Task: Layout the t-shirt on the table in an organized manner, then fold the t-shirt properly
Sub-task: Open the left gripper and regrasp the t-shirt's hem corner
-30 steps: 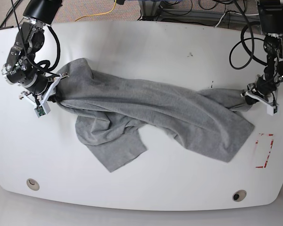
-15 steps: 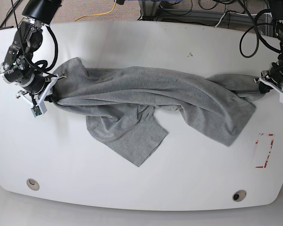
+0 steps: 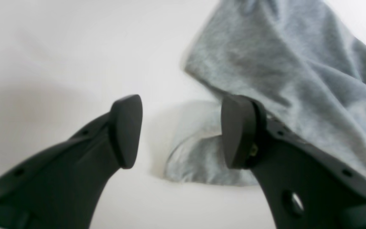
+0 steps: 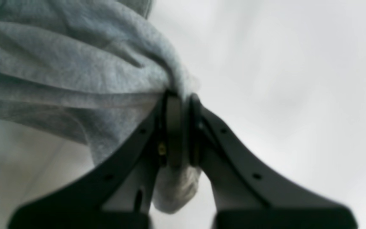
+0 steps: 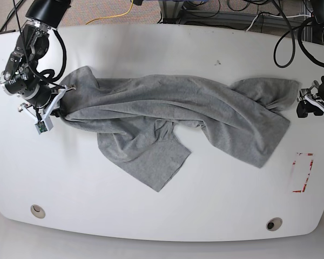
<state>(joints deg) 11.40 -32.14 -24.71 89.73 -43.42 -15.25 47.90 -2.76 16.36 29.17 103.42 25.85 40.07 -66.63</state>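
Note:
The grey t-shirt (image 5: 167,116) lies stretched and twisted across the white table (image 5: 162,205), with one loose flap pointing toward the front. At the shirt's left end in the base view, my right gripper (image 5: 61,103) is shut on a bunched edge. The right wrist view shows that gripper (image 4: 181,127) pinching the t-shirt (image 4: 75,73), with a fold hanging below the fingers. My left gripper (image 5: 304,107) stands open just off the shirt's right end. In the left wrist view that gripper (image 3: 181,130) has nothing between its fingertips, and the t-shirt (image 3: 281,63) lies just beyond them on the table.
A red tape rectangle (image 5: 303,172) marks the table near the right edge. Two round metal grommets (image 5: 38,210) (image 5: 274,223) sit near the front edge. Cables (image 5: 119,13) lie on the floor beyond the far edge.
The left gripper pulled the shirt's end rightward, then opened and let go, ending slightly right of the cloth. The shirt now lies more stretched out. The right gripper has kept its grip.

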